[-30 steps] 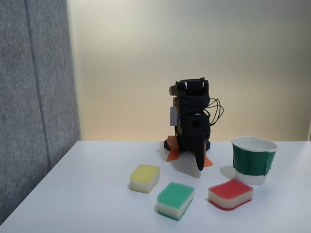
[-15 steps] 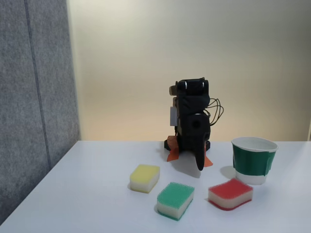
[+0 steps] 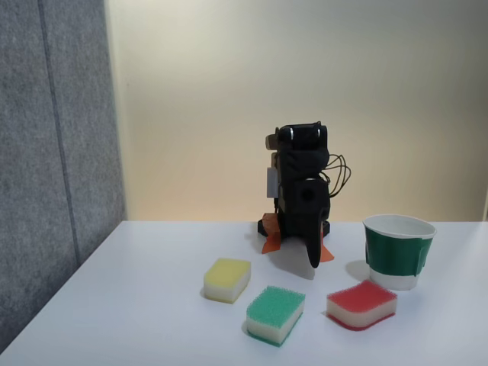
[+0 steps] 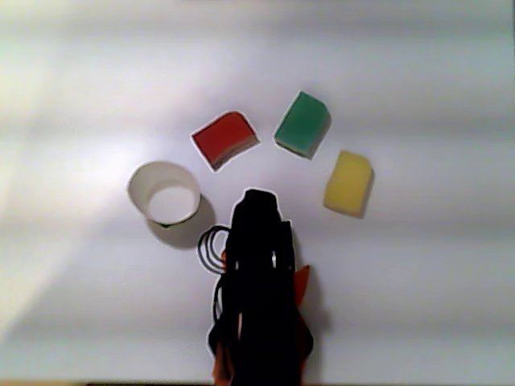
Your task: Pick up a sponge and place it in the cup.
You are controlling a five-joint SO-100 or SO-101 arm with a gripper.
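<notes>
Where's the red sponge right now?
In the fixed view the red sponge lies flat on the table, front right, just before the cup, with the green sponge to its left.

Arm base cut off at the 6 o'clock edge in the other view; gripper jaw state indiscernible, folded dark silhouette.

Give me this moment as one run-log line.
arm: folded at base | gripper: empty | sponge: on table beside cup | cup: empty

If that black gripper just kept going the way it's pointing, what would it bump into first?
The gripper hangs folded, tip pointing down, so it would most likely meet the bare white table just in front of the arm's base. The red sponge and cup lie off to the side.
</notes>
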